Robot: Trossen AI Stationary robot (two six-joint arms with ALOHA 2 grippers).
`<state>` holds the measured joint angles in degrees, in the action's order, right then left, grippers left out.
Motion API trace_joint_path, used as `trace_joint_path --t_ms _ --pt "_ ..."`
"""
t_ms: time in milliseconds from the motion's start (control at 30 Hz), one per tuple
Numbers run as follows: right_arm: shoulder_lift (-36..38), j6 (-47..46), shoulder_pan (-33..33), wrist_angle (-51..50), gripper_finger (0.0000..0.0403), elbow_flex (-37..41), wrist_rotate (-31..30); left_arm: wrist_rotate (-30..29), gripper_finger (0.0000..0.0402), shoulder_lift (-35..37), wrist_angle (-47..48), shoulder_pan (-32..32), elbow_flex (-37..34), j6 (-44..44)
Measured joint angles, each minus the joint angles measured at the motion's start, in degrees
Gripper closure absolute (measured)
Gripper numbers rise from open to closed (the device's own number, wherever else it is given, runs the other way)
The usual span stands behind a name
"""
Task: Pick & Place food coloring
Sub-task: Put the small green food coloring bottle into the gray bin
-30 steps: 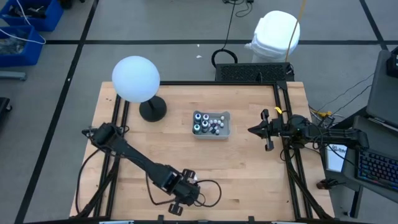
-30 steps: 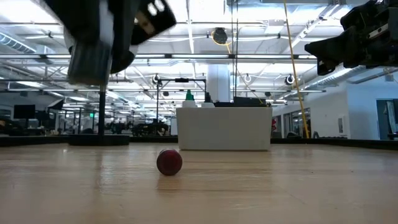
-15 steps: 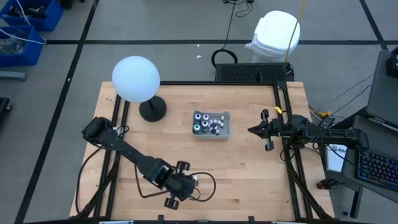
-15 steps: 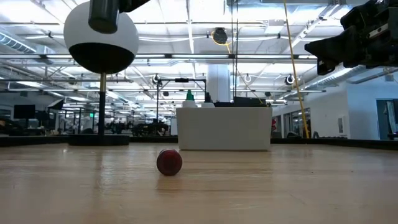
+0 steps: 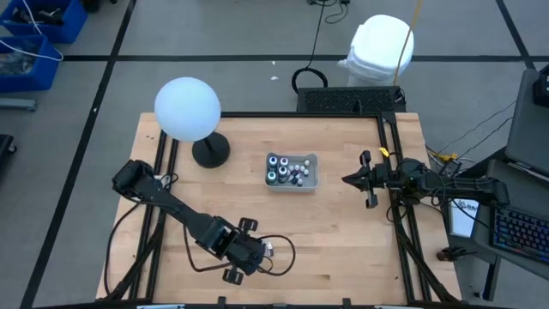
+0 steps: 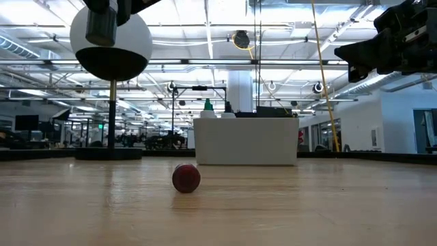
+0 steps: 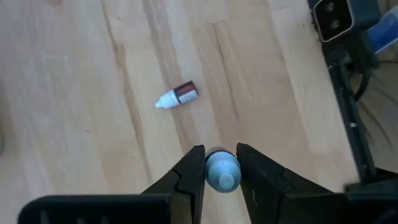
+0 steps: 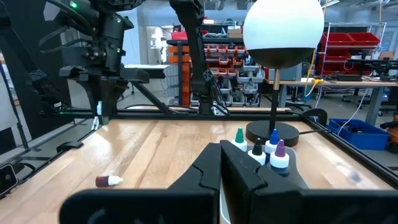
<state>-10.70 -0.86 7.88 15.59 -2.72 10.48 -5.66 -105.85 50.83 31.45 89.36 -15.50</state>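
Observation:
My left gripper (image 7: pixel 221 157) hangs above the near part of the wooden table (image 5: pixel 343 249), shut on a small food coloring bottle with a pale blue cap (image 7: pixel 222 172). Below it a red-brown bottle with a white tip (image 7: pixel 177 96) lies on its side on the wood; the low view shows this bottle (image 6: pixel 186 178) end-on. Several more bottles (image 5: pixel 287 170) stand in the grey tray (image 5: pixel 311 178) at the table's middle. My right gripper (image 8: pixel 221 163) waits shut at the right edge, pointing level at the tray. My left gripper pinches the blue-capped bottle between its two fingers, one finger (image 7: pixel 189 174) on each side just below the cap (image 7: pixel 222 163). The fingers come from above, pointing steeply down. The bottle stands cap up, lifted clear of the table; the cap hides its body.
A lamp with a white globe (image 5: pixel 187 108) on a dark round base (image 5: pixel 210 152) stands at the far left. Black frame rails (image 5: pixel 390 163) run along the table's left and right sides. Bare wood lies between the tray and the near edge.
My left gripper has risen higher above the table near its front edge and drawn back a little toward the left, tipping somewhat. The red-brown bottle has stayed lying where it was.

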Motion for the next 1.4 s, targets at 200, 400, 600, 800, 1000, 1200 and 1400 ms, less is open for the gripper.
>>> trace_joint_path --t_ms 200,400,600,800,1000,1200,1400 --pt "0.00 0.01 0.00 0.00 0.0403 -0.01 0.03 -2.48 0.0310 4.44 2.69 -0.71 -0.03 2.32" --pt "-0.26 0.00 0.00 0.03 0.0403 0.00 0.04 -6.29 0.0309 11.31 3.53 -1.17 -0.02 5.56" --pt "-0.28 0.00 0.00 -0.01 0.0403 -0.01 0.05 -9.00 0.0309 19.89 3.86 -1.66 -3.48 6.67" --pt "-0.28 0.00 0.00 -0.02 0.0403 -0.01 0.06 -9.40 0.0309 33.02 -3.83 -5.28 -18.09 4.70" --pt "-0.28 0.01 0.00 -0.01 0.0403 0.00 0.04 -6.82 0.0309 46.54 -17.80 -8.51 -36.80 0.16" --pt "-0.28 0.09 0.01 -0.01 0.0403 0.00 -0.01 -6.72 0.0309 55.51 -27.86 -8.99 -49.74 -2.63" --pt "-0.28 0.04 0.00 -0.02 0.0403 -0.01 -0.04 -6.42 0.0309 58.42 -37.39 -8.99 -59.48 -2.80"
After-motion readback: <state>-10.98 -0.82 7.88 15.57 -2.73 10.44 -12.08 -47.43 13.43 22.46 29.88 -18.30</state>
